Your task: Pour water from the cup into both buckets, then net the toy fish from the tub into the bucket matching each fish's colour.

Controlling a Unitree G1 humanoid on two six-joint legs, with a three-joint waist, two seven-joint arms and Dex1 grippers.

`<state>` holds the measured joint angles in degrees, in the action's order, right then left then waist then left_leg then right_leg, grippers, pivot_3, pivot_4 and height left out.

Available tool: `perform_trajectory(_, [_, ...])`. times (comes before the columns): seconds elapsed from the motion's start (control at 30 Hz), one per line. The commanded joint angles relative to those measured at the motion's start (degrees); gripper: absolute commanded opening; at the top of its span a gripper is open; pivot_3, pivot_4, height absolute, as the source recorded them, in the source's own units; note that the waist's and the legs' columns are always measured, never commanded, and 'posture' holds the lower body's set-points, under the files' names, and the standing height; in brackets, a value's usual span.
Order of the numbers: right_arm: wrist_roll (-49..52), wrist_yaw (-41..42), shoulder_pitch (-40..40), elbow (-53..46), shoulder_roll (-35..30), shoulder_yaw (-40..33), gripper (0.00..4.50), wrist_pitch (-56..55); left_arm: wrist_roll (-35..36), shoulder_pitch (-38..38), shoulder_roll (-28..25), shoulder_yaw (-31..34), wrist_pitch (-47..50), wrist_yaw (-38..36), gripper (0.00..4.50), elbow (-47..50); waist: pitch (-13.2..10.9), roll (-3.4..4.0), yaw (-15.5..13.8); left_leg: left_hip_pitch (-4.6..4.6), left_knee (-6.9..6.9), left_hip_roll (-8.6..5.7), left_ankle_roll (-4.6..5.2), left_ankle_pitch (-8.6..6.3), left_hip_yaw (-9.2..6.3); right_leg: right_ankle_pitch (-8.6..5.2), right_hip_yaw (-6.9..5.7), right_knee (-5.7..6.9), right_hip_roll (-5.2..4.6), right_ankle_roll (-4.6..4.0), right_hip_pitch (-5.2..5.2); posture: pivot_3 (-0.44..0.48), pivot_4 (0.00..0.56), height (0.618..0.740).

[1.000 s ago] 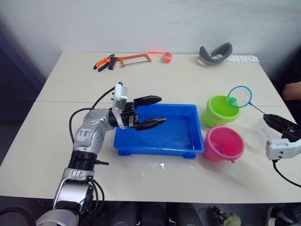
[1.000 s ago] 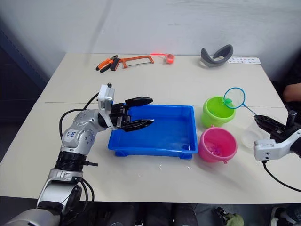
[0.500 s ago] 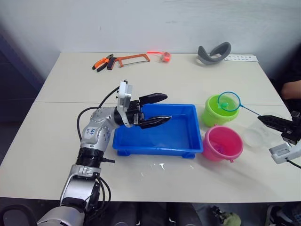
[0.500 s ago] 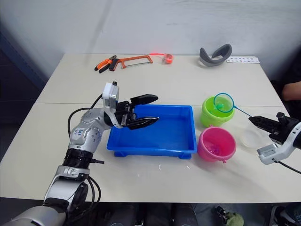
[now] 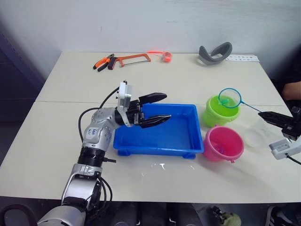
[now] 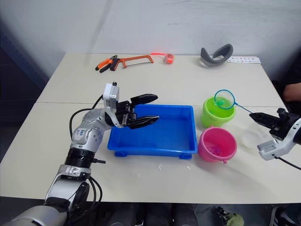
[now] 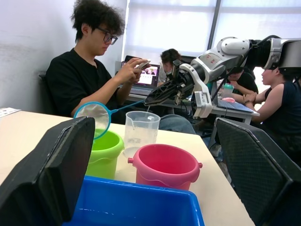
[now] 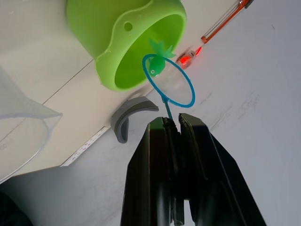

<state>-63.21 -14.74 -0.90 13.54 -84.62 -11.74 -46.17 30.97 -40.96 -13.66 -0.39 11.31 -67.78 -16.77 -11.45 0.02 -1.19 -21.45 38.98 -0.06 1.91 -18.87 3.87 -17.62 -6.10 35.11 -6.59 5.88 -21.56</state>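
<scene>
Cream tabletop (image 5: 56, 141) against a pale wall carries the scene in the head views. On it sits the blue tub (image 5: 160, 134), a shallow glossy plastic tray with a rim. The left gripper (image 5: 157, 109) hovers over the tub's near-left part, its two black fingers spread apart and holding nothing, the arm bent at the elbow and reaching in from the left. To the right of the tub stand the lime green bucket (image 5: 220, 111) and, nearer the robot, the hot pink bucket (image 5: 223, 143), close together. The right gripper (image 5: 276, 118) reaches in from the right edge, clamped on the thin light blue handle of the net (image 5: 230, 97), whose light blue hoop hangs over the green bucket's mouth. The clear cup (image 5: 257, 136) stands just beside that gripper, right of the pink bucket. At the far edge lie an orange hacksaw (image 5: 134, 59), orange pliers (image 5: 104, 61) and a grey curved headband (image 5: 215, 52).

Left wrist view: the left gripper's textured black fingers (image 7: 51, 169) stand wide apart over the tub's blue rim; beyond are both buckets, the see-through cup and the net held over the green one. People (image 7: 87, 75) sit at desks behind.

Right wrist view: the right gripper's fingers (image 8: 155, 179) are pressed together on the net handle; a small green toy fish (image 8: 157, 66) lies in the fine mesh at the hoop's far rim, right at the green bucket's opening
</scene>
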Motion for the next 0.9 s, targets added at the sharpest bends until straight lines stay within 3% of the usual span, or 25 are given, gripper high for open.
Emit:
perform_trajectory(0.03, [5.4, 1.4, 1.4, 0.5, -1.5, -0.7, 0.0, -2.0, -0.1, -0.6, 0.0, 1.1, -1.4, 0.1, 4.45, -0.1, 0.0, 0.01, 0.0, 0.0, 0.0, 0.0, 0.0, 0.0, 0.01, 0.0, 0.0, 0.0, 0.0, 0.0, 0.0, 0.0, 0.15, 0.74])
perform_trajectory(0.43, [6.6, 4.6, 1.4, 0.6, -0.9, -1.1, 0.0, 2.7, -0.4, -0.5, 0.4, 0.9, -2.1, 0.2, 4.45, -0.8, 0.0, 0.01, 0.0, 0.0, 0.0, 0.0, 0.0, 0.0, 0.0, 0.0, 0.0, 0.01, 0.0, 0.0, 0.0, 0.0, 0.15, 0.74])
perform_trajectory(0.57, [7.0, 4.2, -0.7, -1.3, -1.8, 3.0, 0.0, -2.1, -0.4, -0.1, 0.7, 0.7, -2.3, 0.5, 4.45, -0.6, 0.0, 0.01, 0.0, 0.0, 0.01, 0.01, 0.0, 0.0, 0.0, 0.0, 0.0, 0.06, 0.0, 0.0, -0.01, 0.0, 0.15, 0.74])
perform_trajectory(0.9, [4.9, -0.4, 0.9, 3.5, -2.6, 1.6, 0.0, 3.8, -0.8, 1.3, 1.3, 0.7, -2.6, 1.4, 4.45, 0.2, 0.0, 0.01, -0.1, -0.02, 0.02, 0.01, 0.01, 0.0, -0.02, 0.0, -0.03, 0.18, 0.0, 0.0, -0.01, 0.0, 0.15, 0.74])
